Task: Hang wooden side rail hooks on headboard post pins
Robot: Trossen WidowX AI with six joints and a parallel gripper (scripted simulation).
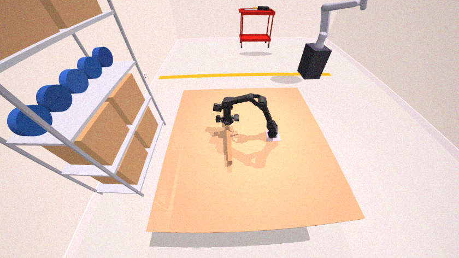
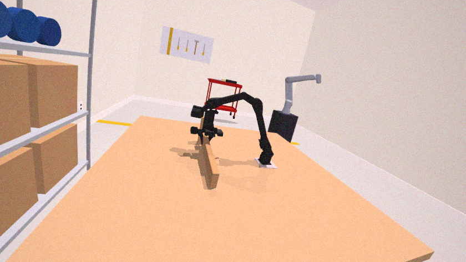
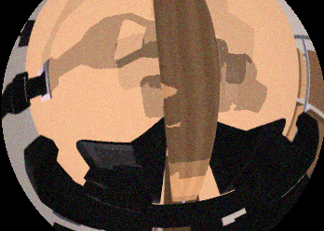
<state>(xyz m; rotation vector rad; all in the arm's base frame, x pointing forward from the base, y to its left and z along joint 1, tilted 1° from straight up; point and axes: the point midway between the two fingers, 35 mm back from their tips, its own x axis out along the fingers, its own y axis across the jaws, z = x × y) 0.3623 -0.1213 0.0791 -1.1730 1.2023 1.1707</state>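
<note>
The wooden side rail [image 1: 229,148] [image 2: 210,166] [image 3: 188,80] stands on its narrow edge, running from under the gripper toward the top and exterior views. Its far end appears to rest on the table [image 1: 270,193] [image 2: 240,224]. My gripper [image 1: 228,124] [image 2: 206,139] [image 3: 180,119] points down and is shut on the rail near its other end, with one finger on each side. Part of the upright wooden headboard post [image 2: 201,121] shows just behind the gripper in the exterior view; the gripper and arm cover the rest. The hooks, the slot and the pins are hidden, so their contact cannot be told.
The arm's base [image 1: 272,133] [image 2: 266,157] stands on a pale plate to the right of the rail. The arm arches over from it to the gripper. A shelf rack with boxes and blue rolls [image 1: 54,98] stands left of the table. A red cart [image 1: 254,37] stands behind.
</note>
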